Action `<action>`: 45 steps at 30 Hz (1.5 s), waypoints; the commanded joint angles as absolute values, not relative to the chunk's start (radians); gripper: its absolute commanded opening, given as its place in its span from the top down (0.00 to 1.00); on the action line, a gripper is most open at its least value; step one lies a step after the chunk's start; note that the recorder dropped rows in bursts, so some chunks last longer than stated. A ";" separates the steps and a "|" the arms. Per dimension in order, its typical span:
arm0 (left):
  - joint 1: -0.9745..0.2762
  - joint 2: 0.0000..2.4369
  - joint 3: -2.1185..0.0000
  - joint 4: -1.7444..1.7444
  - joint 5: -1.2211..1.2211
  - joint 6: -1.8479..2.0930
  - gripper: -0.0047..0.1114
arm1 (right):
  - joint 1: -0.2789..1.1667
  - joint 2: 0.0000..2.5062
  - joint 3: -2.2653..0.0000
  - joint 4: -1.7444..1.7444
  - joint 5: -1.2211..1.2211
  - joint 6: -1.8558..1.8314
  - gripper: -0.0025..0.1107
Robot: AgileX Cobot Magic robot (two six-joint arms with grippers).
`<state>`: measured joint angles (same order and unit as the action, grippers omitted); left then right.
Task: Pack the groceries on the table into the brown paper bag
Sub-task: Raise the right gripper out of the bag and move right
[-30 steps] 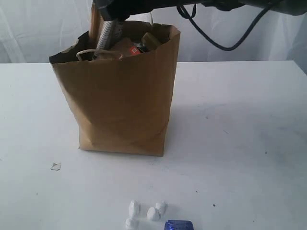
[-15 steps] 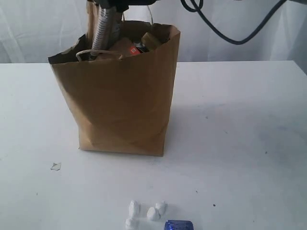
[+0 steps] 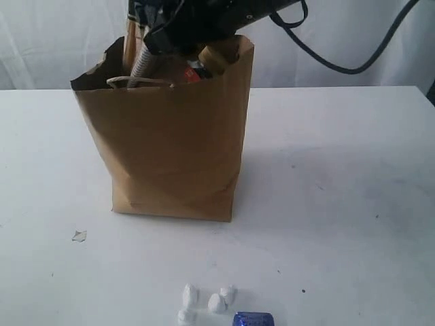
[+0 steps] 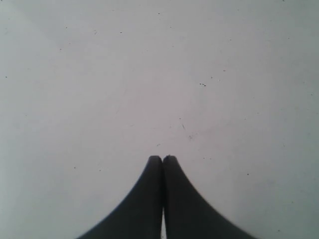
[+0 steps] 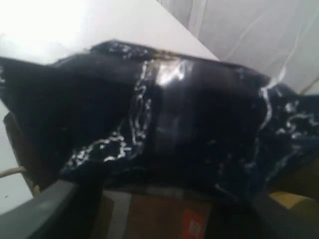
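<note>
"Where was the can [image 5: 164,114]?"
"In front of the part-open right gripper [image 5: 164,199], over the bag [image 3: 170,136], left of the table's [image 3: 340,170] middle."
"And the left gripper [image 4: 162,159]?"
"Clenched tight, above the table."

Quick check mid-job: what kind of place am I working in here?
Probably a lab or test setup, not a shop: a broad white tabletop, a plain white draped cloth backdrop, and a creased brown paper bag staged on it.

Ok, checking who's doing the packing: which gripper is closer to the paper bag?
Right. The right gripper is over the open top of the bag, part open, with a dark package in front of it; the left gripper is shut above the table, no bag in its view.
</note>
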<state>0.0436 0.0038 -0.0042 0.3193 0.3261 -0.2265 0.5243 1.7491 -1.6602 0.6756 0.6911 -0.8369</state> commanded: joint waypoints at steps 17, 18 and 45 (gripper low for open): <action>0.035 0.000 0.000 0.317 0.329 -0.230 0.96 | 0.527 1.608 -1.663 0.488 0.665 -0.762 0.28; 0.035 0.000 0.000 0.317 0.329 -0.230 0.96 | 0.527 1.591 -1.663 0.486 0.665 -0.762 0.28; 0.035 0.000 0.000 0.317 0.329 -0.230 0.96 | 0.527 1.440 -1.585 0.363 1.221 -0.113 0.28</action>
<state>0.0436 0.0038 -0.0042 0.3193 0.3261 -0.2265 0.5280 1.4396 -1.6290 0.3800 1.2167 -0.2815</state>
